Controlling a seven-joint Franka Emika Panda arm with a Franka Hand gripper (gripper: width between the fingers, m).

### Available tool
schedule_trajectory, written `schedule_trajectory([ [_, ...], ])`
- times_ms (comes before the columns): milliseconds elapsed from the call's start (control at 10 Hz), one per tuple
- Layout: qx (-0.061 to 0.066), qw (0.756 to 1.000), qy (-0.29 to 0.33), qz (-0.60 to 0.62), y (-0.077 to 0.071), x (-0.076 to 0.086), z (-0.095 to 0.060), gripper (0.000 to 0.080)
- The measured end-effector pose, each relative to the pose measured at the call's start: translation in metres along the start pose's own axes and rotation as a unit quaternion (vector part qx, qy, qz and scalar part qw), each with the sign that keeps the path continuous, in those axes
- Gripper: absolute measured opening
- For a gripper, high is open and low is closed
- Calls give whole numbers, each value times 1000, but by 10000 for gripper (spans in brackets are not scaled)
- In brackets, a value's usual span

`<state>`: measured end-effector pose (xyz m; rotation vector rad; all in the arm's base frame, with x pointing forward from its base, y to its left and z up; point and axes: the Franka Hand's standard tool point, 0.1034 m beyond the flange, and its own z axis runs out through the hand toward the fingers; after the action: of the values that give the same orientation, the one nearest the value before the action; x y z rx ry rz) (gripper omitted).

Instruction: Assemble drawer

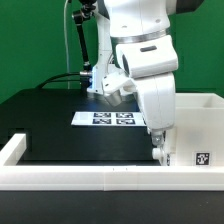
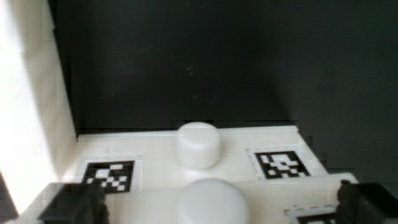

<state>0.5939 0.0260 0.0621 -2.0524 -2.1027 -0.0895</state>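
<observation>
My gripper point(image 1: 160, 150) hangs low at the exterior view's right, right beside the white drawer housing point(image 1: 200, 125), which bears a square tag point(image 1: 203, 157). In the wrist view my gripper point(image 2: 217, 205) is open, its dark fingers point(image 2: 71, 205) wide apart on either side of a white drawer part point(image 2: 151, 150). That part carries two tags point(image 2: 111, 172) and a rounded white knob point(image 2: 196, 140). I cannot tell whether the fingers touch it. A white wall point(image 2: 25, 90) stands along one side.
The marker board point(image 1: 113, 118) lies flat on the black table behind the arm. A long low white rail point(image 1: 90, 178) edges the table's front and the exterior view's left. A black cable stand point(image 1: 78, 40) rises at the back.
</observation>
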Motion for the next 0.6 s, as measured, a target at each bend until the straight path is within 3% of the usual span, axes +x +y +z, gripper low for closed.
schedule_trajectory([
  [200, 1, 1000, 1, 16, 0, 11, 0, 648],
  [400, 9, 1000, 1, 18, 1, 6, -5, 649],
  [600, 8, 1000, 1, 15, 2, 10, -6, 648],
])
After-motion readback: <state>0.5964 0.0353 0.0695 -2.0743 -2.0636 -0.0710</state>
